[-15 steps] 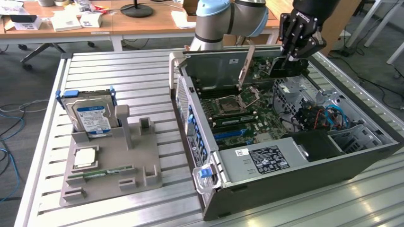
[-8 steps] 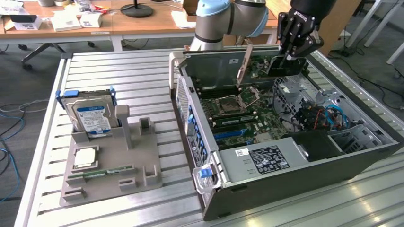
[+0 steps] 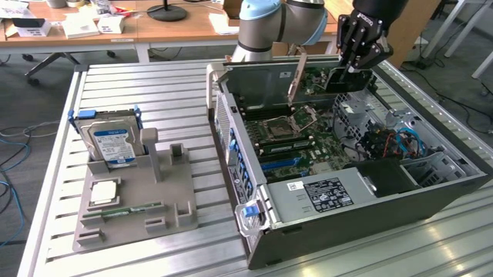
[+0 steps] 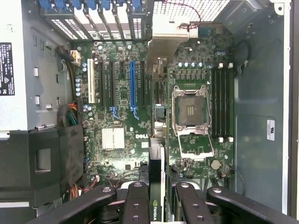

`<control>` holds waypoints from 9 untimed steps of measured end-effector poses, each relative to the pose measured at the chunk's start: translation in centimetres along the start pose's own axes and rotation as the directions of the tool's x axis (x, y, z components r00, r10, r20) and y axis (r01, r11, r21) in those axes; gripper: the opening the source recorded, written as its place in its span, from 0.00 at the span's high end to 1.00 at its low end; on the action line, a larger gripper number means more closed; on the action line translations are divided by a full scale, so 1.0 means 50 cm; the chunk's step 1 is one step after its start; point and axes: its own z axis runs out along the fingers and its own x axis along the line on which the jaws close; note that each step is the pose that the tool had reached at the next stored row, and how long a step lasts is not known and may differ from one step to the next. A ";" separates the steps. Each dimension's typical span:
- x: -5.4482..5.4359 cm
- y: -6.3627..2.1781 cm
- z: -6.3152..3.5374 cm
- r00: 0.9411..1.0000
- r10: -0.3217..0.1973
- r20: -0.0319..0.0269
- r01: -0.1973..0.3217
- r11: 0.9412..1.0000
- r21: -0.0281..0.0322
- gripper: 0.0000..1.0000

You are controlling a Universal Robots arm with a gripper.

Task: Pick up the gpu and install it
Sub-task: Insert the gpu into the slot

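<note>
My gripper [image 3: 354, 64] hangs over the far end of the open computer case [image 3: 231, 133], shut on the gpu [image 3: 344, 79]. The card's black cooler face shows just below the fingers, above the motherboard [image 3: 308, 144]. In the wrist view the gpu [image 4: 155, 177] is seen edge-on, clamped between the black fingers [image 4: 137, 205], with a green logo on its edge. It sits over the board between the blue expansion slot [image 4: 132, 84] and the empty CPU socket [image 4: 191, 109]. Whether the card touches the board I cannot tell.
A grey fixture [image 3: 146, 225] on the slatted table, at the exterior view's left, holds a hard drive [image 3: 112, 141], a CPU [image 3: 104, 193] and a RAM stick [image 3: 123, 210]. Inside the case are a power supply [image 3: 331, 193], a cable bundle [image 3: 393, 141] and a slanted beige bar [image 3: 297, 75].
</note>
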 end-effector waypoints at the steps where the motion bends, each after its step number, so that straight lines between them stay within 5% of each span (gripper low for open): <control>1: -0.001 0.001 0.000 1.000 0.000 0.000 0.000 1.000 0.000 0.73; 9: -0.003 0.016 0.001 1.000 0.000 0.000 0.000 1.000 0.000 0.73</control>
